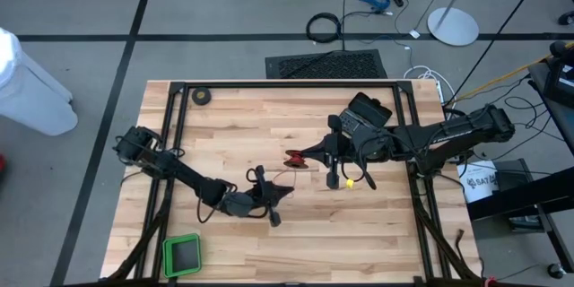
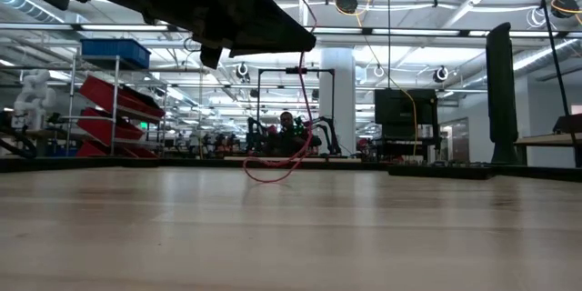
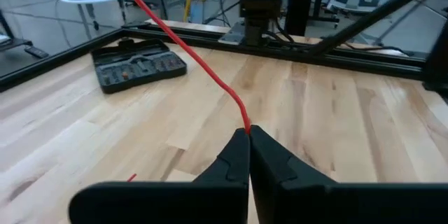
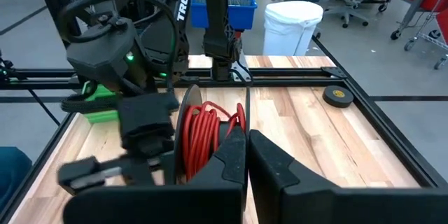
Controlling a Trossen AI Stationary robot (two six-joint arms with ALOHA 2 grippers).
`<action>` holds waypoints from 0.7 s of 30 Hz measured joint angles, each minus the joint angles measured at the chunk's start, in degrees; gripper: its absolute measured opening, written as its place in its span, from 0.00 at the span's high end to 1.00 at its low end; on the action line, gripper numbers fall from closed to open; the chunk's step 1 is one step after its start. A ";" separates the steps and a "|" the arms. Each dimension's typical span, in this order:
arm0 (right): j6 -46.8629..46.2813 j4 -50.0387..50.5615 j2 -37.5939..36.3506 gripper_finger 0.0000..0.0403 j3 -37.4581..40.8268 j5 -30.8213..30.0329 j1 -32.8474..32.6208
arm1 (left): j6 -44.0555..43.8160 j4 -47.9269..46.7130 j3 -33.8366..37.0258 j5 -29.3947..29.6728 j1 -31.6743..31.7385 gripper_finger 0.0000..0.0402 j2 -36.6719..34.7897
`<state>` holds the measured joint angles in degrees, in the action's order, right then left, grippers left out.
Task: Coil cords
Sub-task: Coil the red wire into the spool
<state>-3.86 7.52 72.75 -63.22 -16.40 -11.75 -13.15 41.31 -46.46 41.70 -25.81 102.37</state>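
Note:
The cord is a thin red wire wound in part on a small black reel. My right gripper is shut on this reel above the table's middle. My left gripper, lower and nearer the front edge, is shut on the wire a short way from the reel. In the low view a slack loop of wire hangs down to the tabletop. My left gripper pinches the red wire between its two fingertips, with the fingers nearly level. From the tips the wire runs off in a slack curve, clear of the table. My right gripper holds the reel beside its red coil. The fingers hide the place of contact. They come at it nearly level from the table's right, and the reel stands on edge, lifted clear of the table.
A black tape roll lies at the far left corner. A black tool case sits at the far side, under the right arm. A green tray stands at the near left, and a small yellow piece sits on the right arm near its gripper.

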 joint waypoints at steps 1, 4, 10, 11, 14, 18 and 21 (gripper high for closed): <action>-0.26 -0.02 0.00 1.00 0.00 0.00 0.01 | -0.02 0.10 0.00 0.14 0.43 0.99 0.00; -2.12 -0.72 0.00 1.00 0.00 -0.22 0.00 | -0.97 0.21 0.00 0.30 1.93 1.00 0.00; -4.42 -4.50 0.00 1.00 -0.04 -1.46 0.00 | -3.04 0.90 0.00 -2.80 5.58 1.00 0.00; -4.59 -4.41 0.00 1.00 -0.04 -2.45 0.00 | -3.02 1.79 0.00 -3.74 6.06 1.00 0.00; -5.36 -4.38 0.16 1.00 -0.04 -5.46 0.00 | -3.05 3.19 -0.59 -5.76 6.87 1.00 0.00; -5.60 -4.55 1.31 1.00 -0.04 -10.43 0.02 | -1.83 3.21 -2.88 -7.19 7.88 1.00 0.00; -5.60 -4.61 2.42 1.00 -0.04 -13.26 0.02 | -0.09 3.24 -4.86 -8.24 8.56 1.00 0.00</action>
<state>-9.45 2.91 75.17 -63.26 -29.66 -11.73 -13.23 44.55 -51.32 33.46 -17.25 102.37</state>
